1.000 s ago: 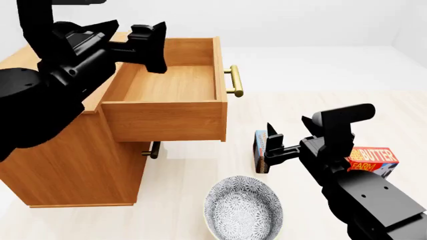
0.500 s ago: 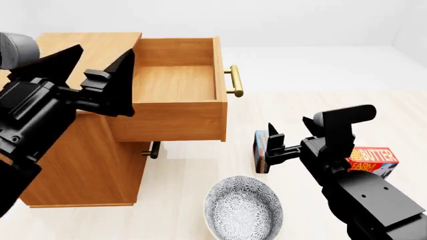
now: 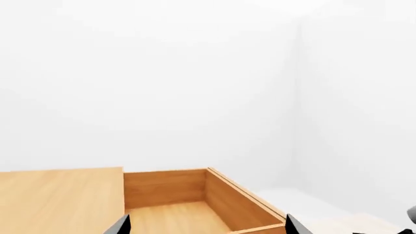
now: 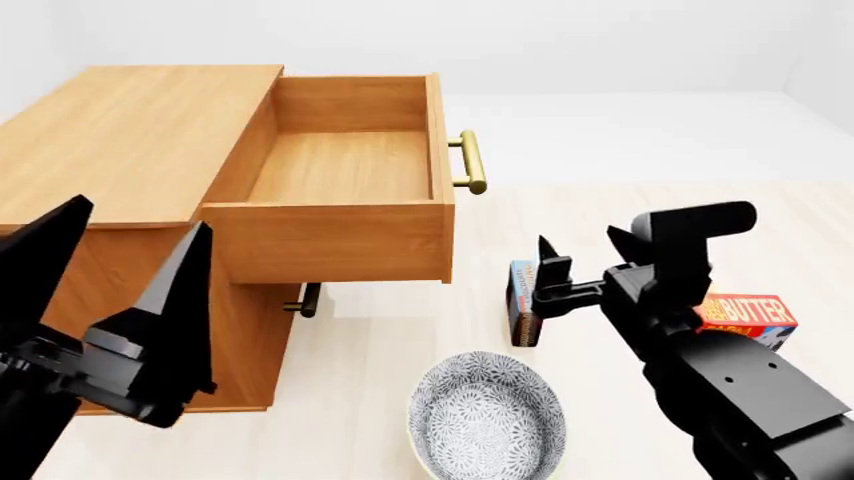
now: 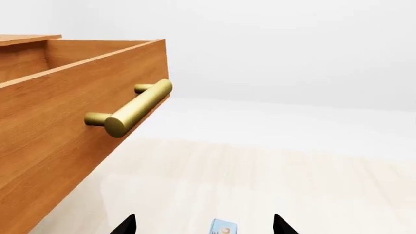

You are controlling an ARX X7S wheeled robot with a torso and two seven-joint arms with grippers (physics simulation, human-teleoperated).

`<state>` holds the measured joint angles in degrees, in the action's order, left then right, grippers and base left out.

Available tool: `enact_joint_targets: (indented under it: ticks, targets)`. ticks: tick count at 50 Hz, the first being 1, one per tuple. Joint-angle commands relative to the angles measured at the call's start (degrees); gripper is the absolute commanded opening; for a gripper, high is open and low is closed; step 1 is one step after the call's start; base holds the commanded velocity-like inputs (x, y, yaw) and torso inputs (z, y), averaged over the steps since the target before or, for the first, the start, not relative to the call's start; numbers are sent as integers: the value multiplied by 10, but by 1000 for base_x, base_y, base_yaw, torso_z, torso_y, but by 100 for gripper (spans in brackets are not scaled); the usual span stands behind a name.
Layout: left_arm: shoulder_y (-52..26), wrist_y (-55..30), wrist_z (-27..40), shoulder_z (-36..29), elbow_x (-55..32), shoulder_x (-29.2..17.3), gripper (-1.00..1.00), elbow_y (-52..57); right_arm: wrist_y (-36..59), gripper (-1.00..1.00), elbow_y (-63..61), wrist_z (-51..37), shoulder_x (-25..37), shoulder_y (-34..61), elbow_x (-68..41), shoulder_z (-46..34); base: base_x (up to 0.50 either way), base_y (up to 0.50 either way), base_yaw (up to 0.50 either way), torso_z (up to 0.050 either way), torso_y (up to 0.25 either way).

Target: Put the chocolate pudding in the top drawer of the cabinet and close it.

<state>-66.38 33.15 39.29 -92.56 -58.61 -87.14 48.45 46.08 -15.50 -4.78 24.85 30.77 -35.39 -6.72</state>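
I read both end effectors off all three views. The left end effector (image 4: 114, 300) sits low at the head view's left, in front of the cabinet (image 4: 134, 140), fingers spread wide with nothing between them. In its wrist view only the two fingertips (image 3: 120, 225) show, far apart, with the cabinet top and the drawer's interior beyond.

The drawer (image 4: 350, 170) is pulled fully out. I see bare wood inside it, and its brass handle (image 4: 469, 162) points toward the right side of the scene. The lower drawer's small handle (image 4: 307, 299) shows just under the open drawer's rear end.

The right end effector (image 4: 577, 262) hovers above the pudding (image 4: 523, 300), fingers wide apart and holding nothing. The pudding stands on edge, to the right of the cabinet and below the brass handle in the head view. From the head view I cannot tell whether a finger touches the carton. In the right wrist view only a sliver of the carton (image 5: 223, 226) shows between the two fingertips, with the drawer front and handle (image 5: 133, 108) up close.

A butter box (image 4: 747, 318) lies behind the right arm. A patterned bowl (image 4: 487, 418) sits near the pudding, apart from it.
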Motion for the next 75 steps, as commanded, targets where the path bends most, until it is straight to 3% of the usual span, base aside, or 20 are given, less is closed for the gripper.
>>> enact_joint_targets:
  ticks: [1,19,25,31,55,75]
  targets:
    - [59,76,37,-48,111,-28,100,9,4,100,69,7,-19,55,3,-10,0,0,0,0,0]
    - [77,133,25,-64,112,-27,100,-36,13,100,423,51,-72,254,47,-51,0,0,0,0,0]
    - [79,140,22,-65,108,-28,100,-40,-37,100,606,106,-100,332,73,-75,0,0,0,0,0]
    - [77,135,22,-62,97,-25,100,-45,-160,100,899,177,-149,449,117,-99,0,0,0,0,0]
    - [81,126,18,-62,81,-28,100,-44,-153,100,905,224,-186,411,283,57,0,0,0,0,0]
    - [82,136,19,-60,70,-11,100,-68,-169,100,905,239,-193,387,337,98,0,0,0,0,0]
